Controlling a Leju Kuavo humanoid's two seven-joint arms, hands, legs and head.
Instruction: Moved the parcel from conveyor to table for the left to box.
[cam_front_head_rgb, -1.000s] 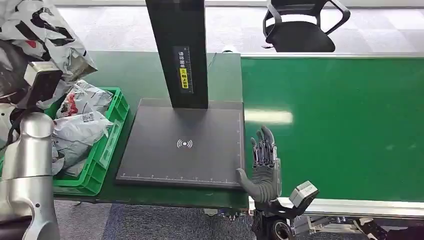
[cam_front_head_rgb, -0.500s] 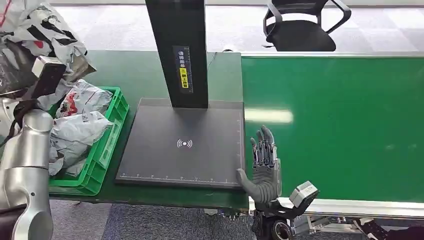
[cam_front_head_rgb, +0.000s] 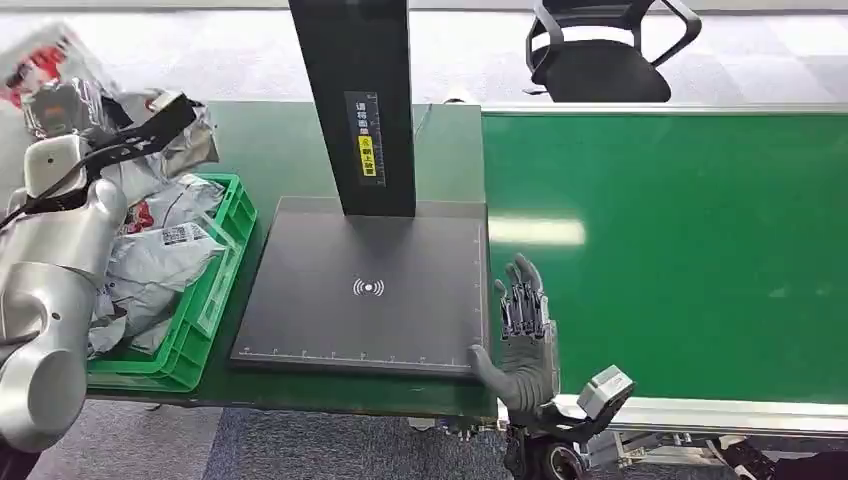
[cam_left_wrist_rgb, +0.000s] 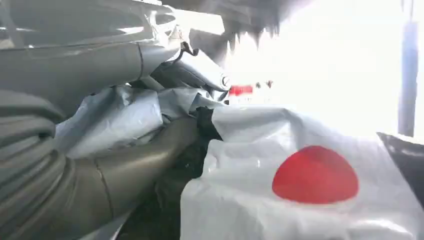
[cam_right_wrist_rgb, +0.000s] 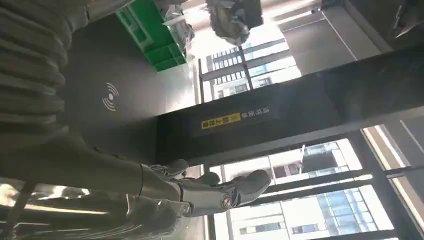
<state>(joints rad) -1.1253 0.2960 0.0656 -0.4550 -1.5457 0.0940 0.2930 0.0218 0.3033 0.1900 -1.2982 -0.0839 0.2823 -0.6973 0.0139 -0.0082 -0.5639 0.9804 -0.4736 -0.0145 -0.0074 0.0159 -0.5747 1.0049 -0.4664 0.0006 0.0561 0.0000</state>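
Parcel (cam_front_head_rgb: 60, 85), a crumpled grey-and-white plastic mailer with red print, sits high at the far left of the head view, above the green crate (cam_front_head_rgb: 215, 290). Its upper part runs off the frame edge there, so its full outline cannot be made out. In the left wrist view the same parcel (cam_left_wrist_rgb: 300, 195) shows a red dome-shaped mark on white film, with grey folds bunched against the left hand (cam_left_wrist_rgb: 125, 150); the fingers (cam_left_wrist_rgb: 200, 75) close around the bag and grip it, though the film covers much of them and the bright glare behind washes out the far side.

From the head view the left hand itself is hidden behind the silver forearm and a dark strap, so nothing of the grip can be read there.

Crate holds several more grey mailers (cam_front_head_rgb: 155, 265), one with a printed label; those lying deeper are overlapped and hard to separate. It stands on the green desk (cam_front_head_rgb: 280, 150), just beside the dark scanner pad (cam_front_head_rgb: 370, 290), whose black post (cam_front_head_rgb: 355, 100) is cut off at the top.

Right hand (cam_front_head_rgb: 522, 335) hovers at the pad's near right corner, by the green conveyor (cam_front_head_rgb: 680, 250), fingers (cam_right_wrist_rgb: 235, 192) spread and holding nothing. An office chair (cam_front_head_rgb: 600, 55) stands beyond the belt.
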